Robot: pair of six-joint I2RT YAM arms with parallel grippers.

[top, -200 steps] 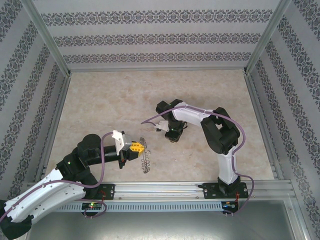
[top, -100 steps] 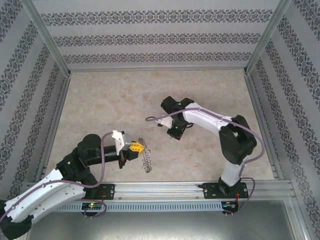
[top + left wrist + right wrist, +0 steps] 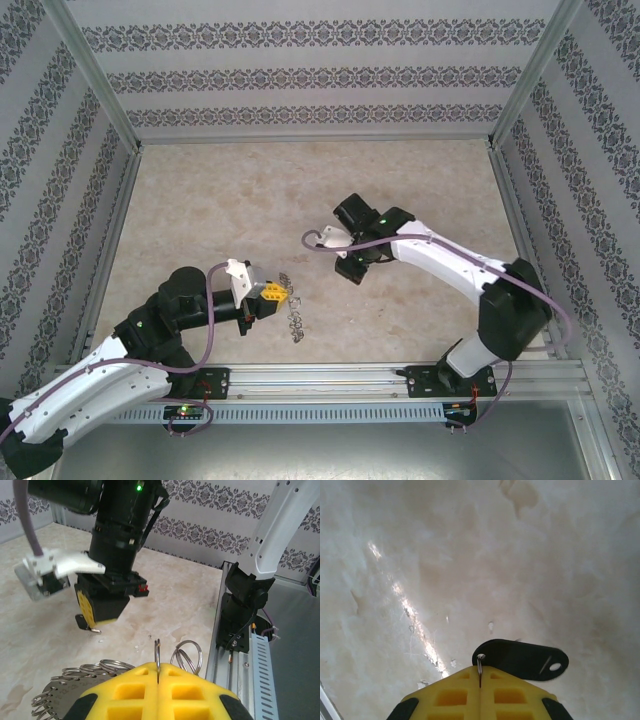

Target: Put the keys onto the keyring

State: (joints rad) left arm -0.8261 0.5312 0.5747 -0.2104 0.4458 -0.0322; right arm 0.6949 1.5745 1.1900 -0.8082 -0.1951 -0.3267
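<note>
Two arms rise from the rail (image 3: 330, 378) at our near edge, and nearest to us the left gripper (image 3: 274, 295) sits high over the table (image 3: 200, 200), toward 7 o'clock from its middle. In the left wrist view its yellow fingers (image 3: 135, 692) are pressed together with no gap, pinching one thin wire loop (image 3: 157, 654) that stands upright between the tips. That loop belongs to the keyring (image 3: 292, 318), which lies at 5 o'clock from the left gripper in the overhead view. Its flat grey plate (image 3: 57, 700) spreads out at 9 o'clock from the fingertips, fringed with small wire loops. We cannot tell whether the plate touches the marble. Farther out, at about 2 o'clock from the keyring and well apart from it, the right gripper (image 3: 351, 267) points down near the table's middle. From its own wrist camera we see the yellow fingers (image 3: 455, 697) closed tight on a tiny wire ring at one end of the key (image 3: 520, 659). The key's dark oblong head stretches toward 3 o'clock, a small hole at its far end, well above the pale marble. It does not touch the surface. Beyond stand patterned walls (image 3: 320, 75).
</note>
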